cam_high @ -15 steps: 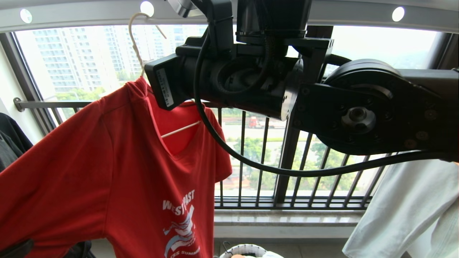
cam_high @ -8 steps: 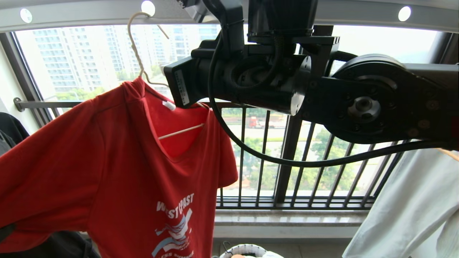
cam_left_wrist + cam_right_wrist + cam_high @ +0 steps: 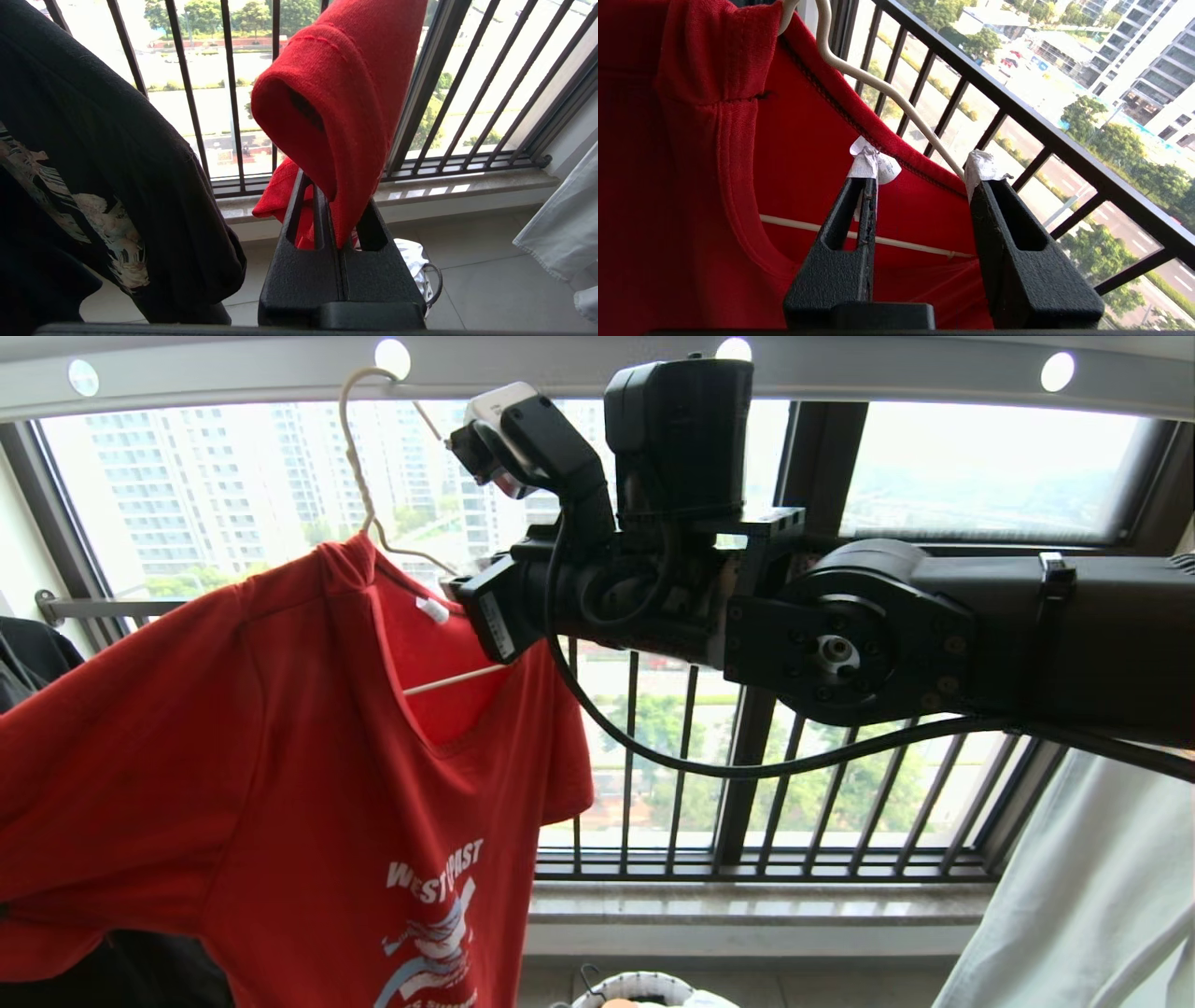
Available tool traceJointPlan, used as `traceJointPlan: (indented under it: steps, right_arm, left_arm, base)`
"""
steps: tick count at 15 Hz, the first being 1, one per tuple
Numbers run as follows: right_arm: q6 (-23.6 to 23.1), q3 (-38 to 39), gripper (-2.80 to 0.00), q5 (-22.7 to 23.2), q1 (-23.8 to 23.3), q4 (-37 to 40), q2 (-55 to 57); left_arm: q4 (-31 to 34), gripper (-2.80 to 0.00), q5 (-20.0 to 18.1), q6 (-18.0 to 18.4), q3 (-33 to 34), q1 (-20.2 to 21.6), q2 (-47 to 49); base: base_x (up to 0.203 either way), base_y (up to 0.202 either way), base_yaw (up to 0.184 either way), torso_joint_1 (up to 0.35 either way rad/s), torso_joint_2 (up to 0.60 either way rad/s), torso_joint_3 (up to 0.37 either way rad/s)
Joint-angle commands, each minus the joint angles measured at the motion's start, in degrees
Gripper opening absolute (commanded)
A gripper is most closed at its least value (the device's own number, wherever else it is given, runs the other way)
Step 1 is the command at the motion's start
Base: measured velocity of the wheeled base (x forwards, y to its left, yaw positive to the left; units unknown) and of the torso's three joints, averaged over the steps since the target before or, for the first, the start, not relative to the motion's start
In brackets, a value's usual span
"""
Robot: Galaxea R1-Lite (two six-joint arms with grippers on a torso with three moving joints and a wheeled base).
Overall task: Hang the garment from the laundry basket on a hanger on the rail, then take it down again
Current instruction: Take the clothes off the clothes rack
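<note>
Garment point(image 3: 280, 756) hides most of hanger point(image 3: 359, 476); left sleeve runs off-frame.

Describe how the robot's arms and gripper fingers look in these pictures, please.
The right arm is matte black, built of boxy housings and a round joint disc with bolts, a white label on its side. A black cable loops beneath it. The right gripper has rough black wedge-shaped fingers with slot cut-outs and white-taped tips. The left gripper has the same black slotted fingers.

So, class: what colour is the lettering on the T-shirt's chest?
White, on the red T-shirt; the lettering shows best in the head view.
</note>
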Motion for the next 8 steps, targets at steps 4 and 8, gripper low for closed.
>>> traceJointPlan:
  steps: [4,8]
  right_arm:
    - [-2.0,-0.7,0.0,0.0,-0.2,-7.6,4.1]
    - [-3.4,-2.0,0.0,-1.3,-0.3,-12.5,7.4]
  left_arm:
    - [0.1,-2.8,-0.1,0.0,-0.1,0.0,0.2]
    - [0.1,-2.8,-0.1,-0.1,-0.1,0.0,-0.1]
  base:
    - [0.0,0.0,0.0,0.0,0.0,0.0]
    - [0.0,0.0,0.0,0.0,0.0,0.0]
